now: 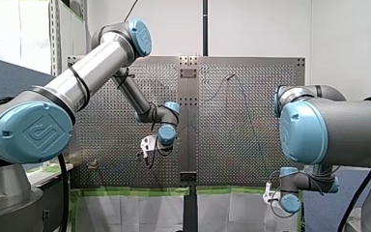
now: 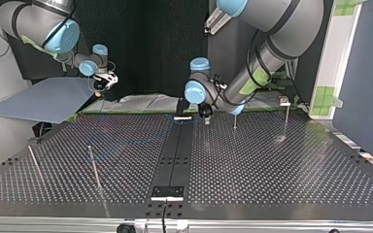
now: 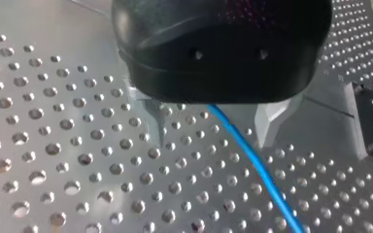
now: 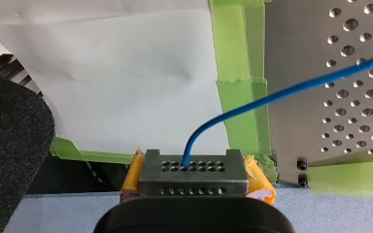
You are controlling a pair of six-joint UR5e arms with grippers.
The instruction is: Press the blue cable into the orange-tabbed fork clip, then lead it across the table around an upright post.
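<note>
The blue cable point(image 3: 260, 170) runs over the perforated plate between the metal fingers point(image 3: 159, 124) of my left gripper point(image 3: 214, 140). Those fingers stand apart and do not touch it; the gripper is open and hangs low over the middle of the table point(image 2: 272, 165). My right gripper point(image 4: 193, 171), with yellow pads, is shut on the cable's end point(image 4: 233, 112), which curves up and away over the plate. It sits off the table's edge point(image 1: 269, 193), at the top view's far left point(image 2: 102, 83). I cannot make out an orange-tabbed clip.
Thin upright posts stand on the plate: two at the top view's left point(image 2: 94, 167) point(image 2: 34, 162), a short one point(image 2: 234, 121) beside my left gripper point(image 2: 205, 115), and one with a small head point(image 2: 285, 112) at the right. Green tape point(image 4: 235, 73) and white sheet edge the table.
</note>
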